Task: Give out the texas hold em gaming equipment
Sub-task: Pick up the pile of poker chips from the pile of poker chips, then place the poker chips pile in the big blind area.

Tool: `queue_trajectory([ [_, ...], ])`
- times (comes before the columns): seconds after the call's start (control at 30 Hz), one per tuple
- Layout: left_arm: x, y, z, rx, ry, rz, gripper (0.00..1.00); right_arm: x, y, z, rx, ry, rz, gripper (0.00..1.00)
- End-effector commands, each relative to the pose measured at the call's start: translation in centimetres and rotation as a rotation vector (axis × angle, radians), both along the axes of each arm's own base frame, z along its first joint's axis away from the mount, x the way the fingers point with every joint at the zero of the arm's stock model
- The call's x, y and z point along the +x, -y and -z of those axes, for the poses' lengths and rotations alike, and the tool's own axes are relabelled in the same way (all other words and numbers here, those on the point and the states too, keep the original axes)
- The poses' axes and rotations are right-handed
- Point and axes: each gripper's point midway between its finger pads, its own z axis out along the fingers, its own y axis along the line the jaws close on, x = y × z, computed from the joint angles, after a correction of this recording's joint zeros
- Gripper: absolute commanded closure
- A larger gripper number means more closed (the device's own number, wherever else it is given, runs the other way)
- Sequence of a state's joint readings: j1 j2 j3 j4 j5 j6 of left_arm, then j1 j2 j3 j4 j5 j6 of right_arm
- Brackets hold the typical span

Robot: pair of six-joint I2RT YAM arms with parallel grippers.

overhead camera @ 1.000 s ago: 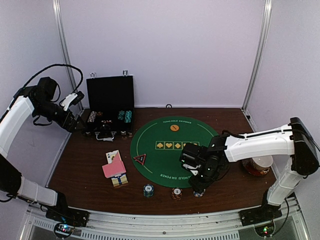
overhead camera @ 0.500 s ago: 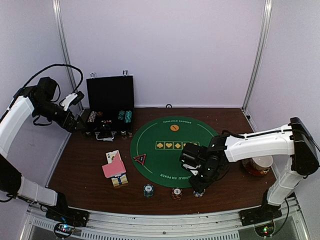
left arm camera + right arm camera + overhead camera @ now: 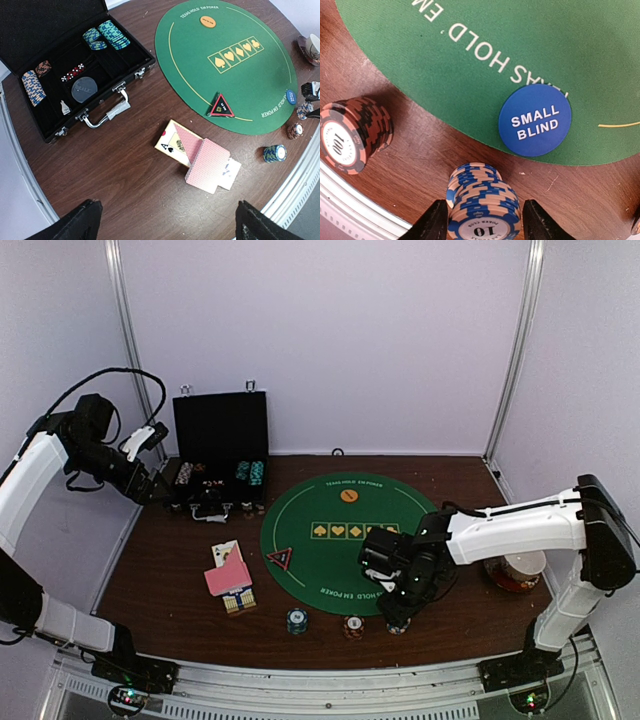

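The chip stack [image 3: 482, 200] is straddled by right gripper [image 3: 485, 220], clamping unclear; left gripper [image 3: 170, 222] is splayed; loose, slick chips are judged best pinched low

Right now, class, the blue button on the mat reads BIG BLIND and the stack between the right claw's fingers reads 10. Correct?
No: the right wrist view shows the blue button on the mat reads SMALL BLIND; the stack between the right claw's fingers does read 10.
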State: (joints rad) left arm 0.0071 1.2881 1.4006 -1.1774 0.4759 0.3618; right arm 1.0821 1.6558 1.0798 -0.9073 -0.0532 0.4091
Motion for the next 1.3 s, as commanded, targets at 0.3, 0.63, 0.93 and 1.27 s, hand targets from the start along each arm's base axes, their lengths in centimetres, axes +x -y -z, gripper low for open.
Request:
queue_trajectory([
  [0.3, 0.1, 0.2, -1.1, -0.013, 0.045, 0.016, 0.02, -0.1, -0.3, -0.1, 0.005, 0.005, -0.017, 0.52],
  [0.63, 0.0, 0.2, -1.0, -0.016, 0.038, 0.017, 0.02, 0.5, -0.6, -2.1, 0.009, 0.034, -0.021, 0.75],
  [0.93, 0.1, 0.1, -0.9, -0.011, 0.037, 0.015, 0.02, 2.6, -1.4, -5.8, 0.001, 0.125, -0.040, 0.73],
  [1.27, -0.3, 0.1, -0.6, -0.010, 0.030, 0.014, 0.02, 17.5, -4.5, -9.9, 0.095, 0.329, 0.168, 0.77],
])
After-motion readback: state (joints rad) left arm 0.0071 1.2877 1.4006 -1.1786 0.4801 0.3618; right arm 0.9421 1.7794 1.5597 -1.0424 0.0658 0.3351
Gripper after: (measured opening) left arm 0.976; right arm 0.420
